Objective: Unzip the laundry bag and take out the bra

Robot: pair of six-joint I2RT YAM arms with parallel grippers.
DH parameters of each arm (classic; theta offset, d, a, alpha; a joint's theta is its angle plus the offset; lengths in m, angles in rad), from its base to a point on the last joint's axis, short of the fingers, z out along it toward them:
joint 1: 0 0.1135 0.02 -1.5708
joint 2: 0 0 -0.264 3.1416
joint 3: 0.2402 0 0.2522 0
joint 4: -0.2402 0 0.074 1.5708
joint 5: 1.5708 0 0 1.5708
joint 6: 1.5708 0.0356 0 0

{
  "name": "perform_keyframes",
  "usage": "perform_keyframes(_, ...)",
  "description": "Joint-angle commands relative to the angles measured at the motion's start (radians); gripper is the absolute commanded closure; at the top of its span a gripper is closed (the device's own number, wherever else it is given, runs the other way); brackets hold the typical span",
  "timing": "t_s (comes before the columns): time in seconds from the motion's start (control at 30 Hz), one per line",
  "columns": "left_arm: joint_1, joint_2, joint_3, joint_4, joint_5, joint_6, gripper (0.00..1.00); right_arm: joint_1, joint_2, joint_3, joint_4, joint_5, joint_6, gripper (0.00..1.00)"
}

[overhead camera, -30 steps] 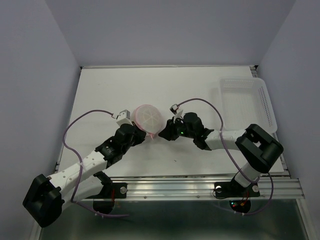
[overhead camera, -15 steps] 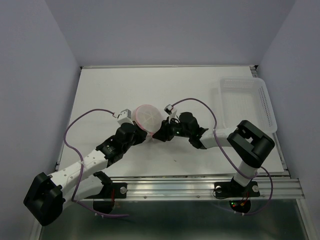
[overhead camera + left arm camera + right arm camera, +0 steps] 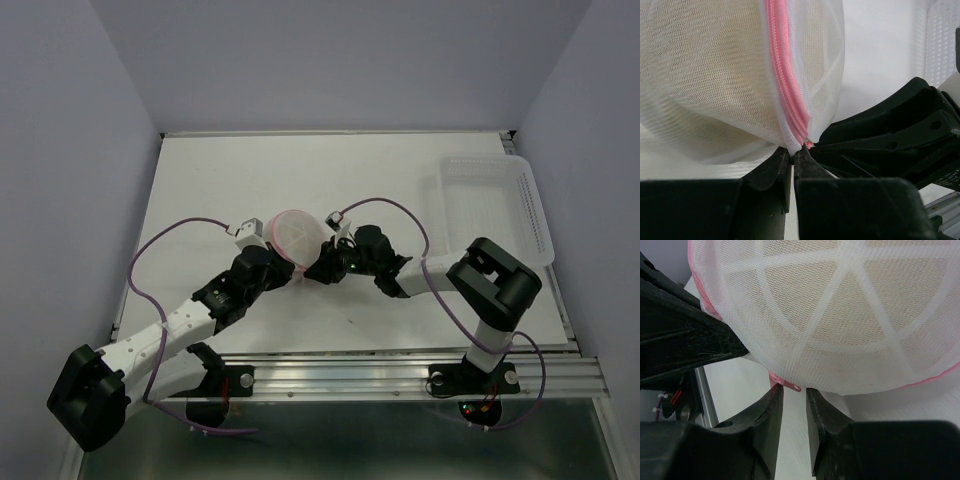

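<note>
Operator: Location of the laundry bag?

Technician: Toward the middle of the table, between the two grippers and just ahead of both wrists. Its pink zipper runs down to the left gripper.

Operator: Gripper states?

Technician: Left gripper: jaws pressed together, pinching the mesh at the lower end of the zipper. Right gripper: jaws parted by a narrow slot, with the pink pull tab at its mouth. The tab is probably not clamped, but this angle does not settle it.

Operator: Handling properties?

Technician: Judged light, soft and easily deformed. The mesh is likely to stretch or snag under load. Take hold at the pull tab only. Anchor on the zipper tape, not on loose netting.
</note>
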Motion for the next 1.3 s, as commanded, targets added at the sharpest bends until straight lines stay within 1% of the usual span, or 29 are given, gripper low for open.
perform_keyframes(0.0, 0.002, 0.0, 0.042, 0.028, 0.003, -0.003, 1.0, 0.014, 0.009, 0.041, 0.081, -0.002, -0.003, 0.7)
perform_keyframes(0.47, 0.002, 0.0, 0.036, 0.031, 0.001, -0.021, 1.0, 0.014, 0.012, 0.041, 0.118, -0.024, 0.016, 0.69)
perform_keyframes(0.63, 0.002, 0.0, 0.032, 0.04, 0.006, -0.024, 1.0, 0.023, 0.02, 0.046, 0.124, -0.038, 0.021, 0.71)
perform_keyframes(0.8, 0.002, -0.001, 0.024, 0.048, 0.009, -0.032, 1.0, 0.023, 0.023, 0.047, 0.135, -0.042, 0.029, 0.76)
perform_keyframes(0.9, 0.002, -0.003, 0.022, 0.048, 0.01, -0.032, 1.0, 0.023, 0.024, 0.047, 0.139, -0.044, 0.03, 0.8)
perform_keyframes(1.03, 0.002, -0.006, 0.019, 0.048, 0.01, -0.032, 1.0, 0.023, 0.018, 0.04, 0.145, -0.038, 0.029, 0.91)
perform_keyframes(1.13, 0.002, -0.011, 0.015, 0.046, 0.007, -0.032, 1.0, 0.023, 0.006, 0.031, 0.145, -0.027, 0.023, 0.94)
perform_keyframes(1.2, 0.002, -0.015, 0.013, 0.045, 0.004, -0.032, 1.0, 0.023, -0.002, 0.02, 0.144, -0.016, 0.02, 0.99)
perform_keyframes(1.27, 0.002, -0.02, 0.01, 0.043, 0.003, -0.03, 1.0, 0.023, -0.016, 0.011, 0.133, 0.014, 0.013, 0.99)
